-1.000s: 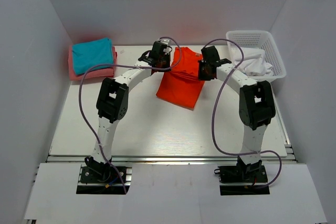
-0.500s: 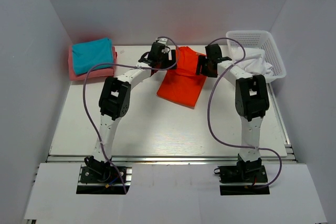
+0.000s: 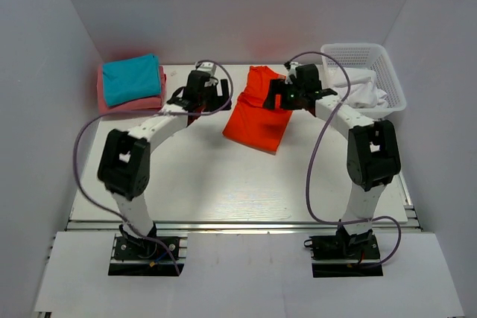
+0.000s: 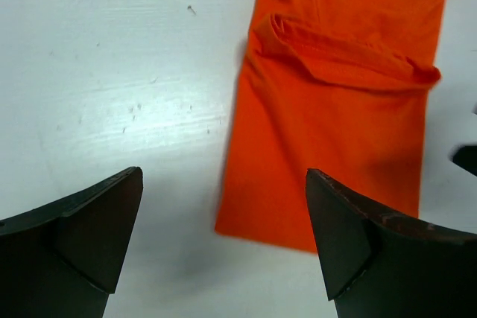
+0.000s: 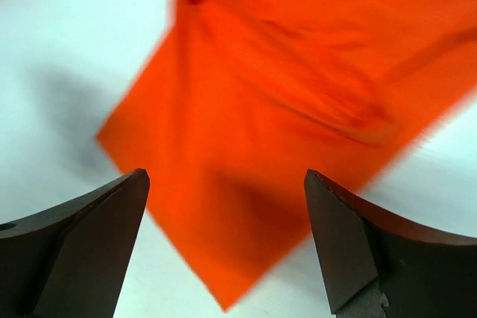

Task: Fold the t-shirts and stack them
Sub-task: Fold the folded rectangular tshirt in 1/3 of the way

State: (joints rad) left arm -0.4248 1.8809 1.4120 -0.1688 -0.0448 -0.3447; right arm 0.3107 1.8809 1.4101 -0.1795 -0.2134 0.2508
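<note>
Scene: top view of a white bench (image 3: 209,176) w/ two arms reaching toward its back, white walls around.
Orange shirt (image 3: 257,113): lies flat on the bench at centre-back, folded into a long narrow strip and set at a slant, far end toward the back wall. Left wrist view shows a raised fold ridge across its upper part.
Left pincer (image 4: 223,176): jaws wide apart, nothing between them. Sits near the orange shirt's left edge, not touching it. Bare bench below the left finger, shirt's near corner ahead on the right.
Right pincer (image 5: 226,175): jaws wide apart, holding nothing. Sits over the orange shirt's right side. Its wrist view is motion-blurred, cloth fills most of it; height above the cloth can't be told.
Teal shirt (image 3: 132,78): folded, back-left corner, on top of the pink one.
Pink shirt (image 3: 134,103): folded, under the teal, edges showing at front and left.
White shirts (image 3: 365,93): crumpled heap in the basket, some cloth at its left rim.
Basket (image 3: 391,72): white mesh, back-right corner, beside the right arm.
</note>
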